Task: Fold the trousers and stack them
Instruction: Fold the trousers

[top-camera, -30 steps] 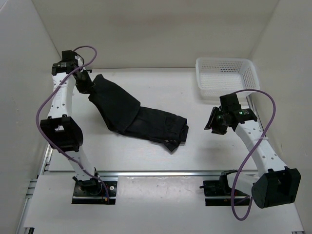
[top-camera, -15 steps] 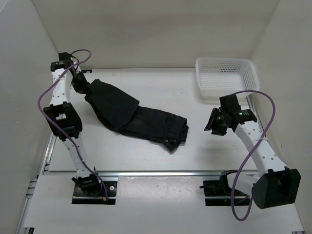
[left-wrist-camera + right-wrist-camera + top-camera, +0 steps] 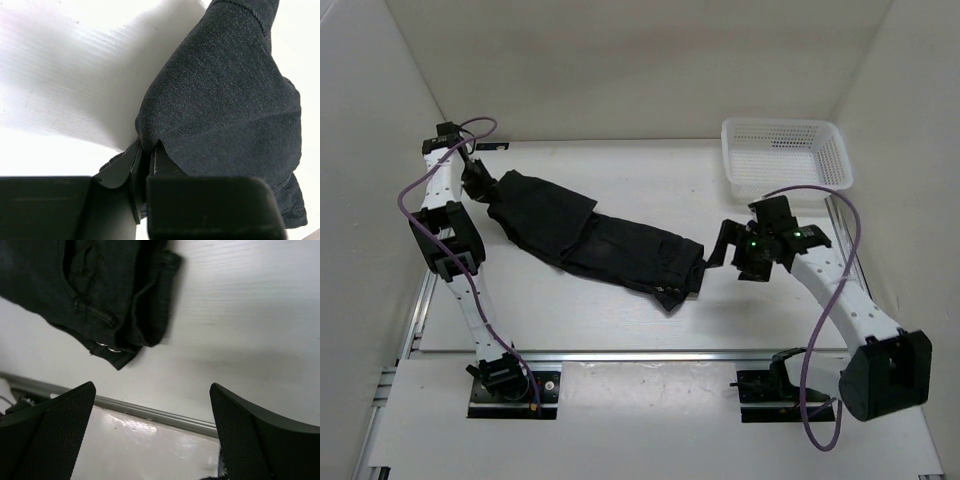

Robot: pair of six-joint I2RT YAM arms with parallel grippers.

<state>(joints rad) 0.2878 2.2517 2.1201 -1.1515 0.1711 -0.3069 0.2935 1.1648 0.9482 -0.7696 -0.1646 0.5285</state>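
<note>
The left claw [image 3: 482, 186] is clenched on the far-left end of the trousers [image 3: 595, 240]. The right claw [image 3: 722, 243] hangs spread wide just beside their right end, grasping nothing.

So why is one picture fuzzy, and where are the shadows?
Right wrist view: the soft black fabric trousers look slightly smeared, and light glares off the white ledge below the grey metal rail. Left wrist view: the trousers throw a soft grey shadow on the white table.
</note>
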